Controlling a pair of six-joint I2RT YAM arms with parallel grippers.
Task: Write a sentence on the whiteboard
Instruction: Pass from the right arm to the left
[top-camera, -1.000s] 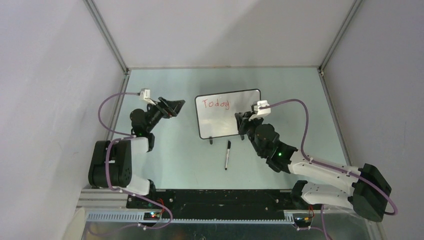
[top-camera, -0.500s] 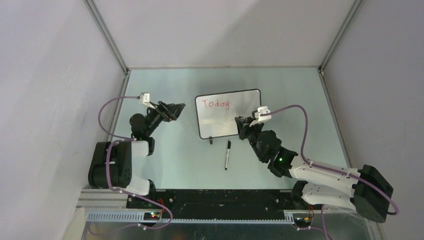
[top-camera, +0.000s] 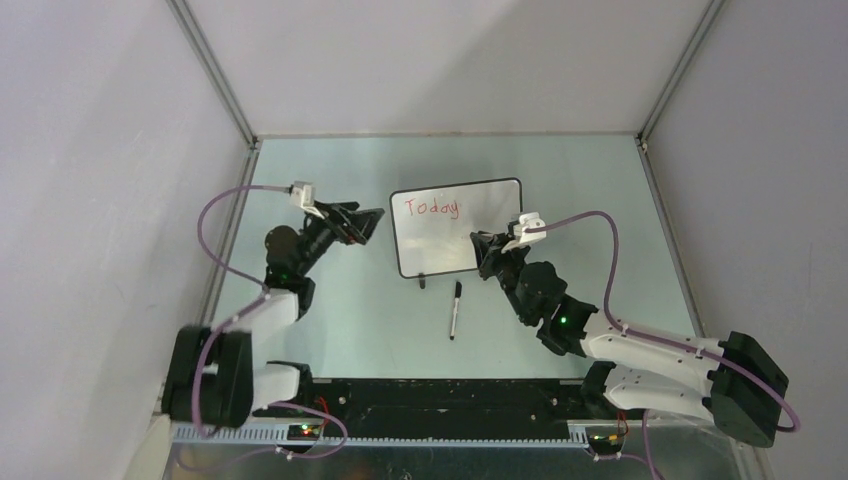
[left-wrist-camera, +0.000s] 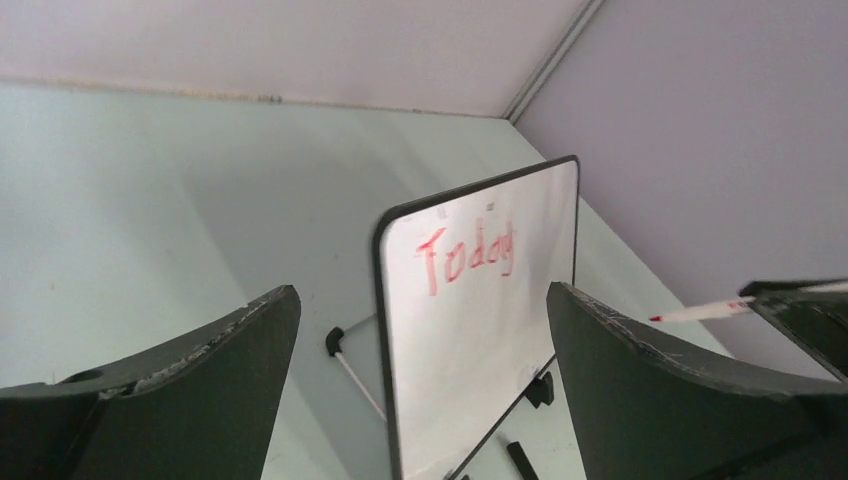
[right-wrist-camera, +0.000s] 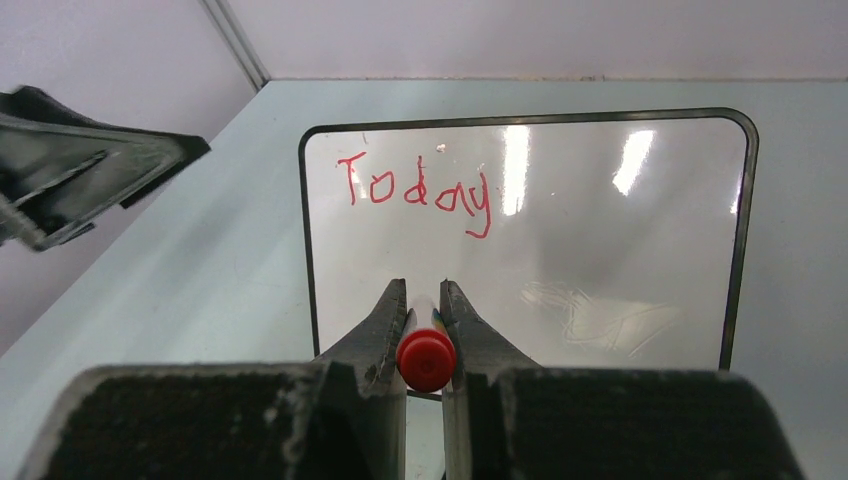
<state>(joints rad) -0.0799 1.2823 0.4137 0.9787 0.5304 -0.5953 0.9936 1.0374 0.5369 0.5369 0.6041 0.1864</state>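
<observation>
The whiteboard (top-camera: 458, 243) stands tilted mid-table on its black feet, with the sentence's one red word "Today" (top-camera: 432, 207) at its upper left. My right gripper (top-camera: 482, 248) hovers by the board's lower right, shut on a red marker (right-wrist-camera: 426, 358) that points at the white face (right-wrist-camera: 600, 230) below "Today" (right-wrist-camera: 415, 192). The marker (left-wrist-camera: 700, 312) tip hangs just short of the board. My left gripper (top-camera: 365, 222) is open beside the board's left edge, holding nothing. In the left wrist view the board (left-wrist-camera: 480, 340) shows between the left gripper's (left-wrist-camera: 422, 290) spread fingers.
A black pen (top-camera: 455, 310) lies on the table in front of the board, between the two arms. Grey enclosure walls stand along the left, right and back of the pale green table (top-camera: 330, 300).
My left arm has swung so that its open gripper sits closer to the board's left edge. My right gripper has stayed nearly still with the marker. The writing is unchanged.
</observation>
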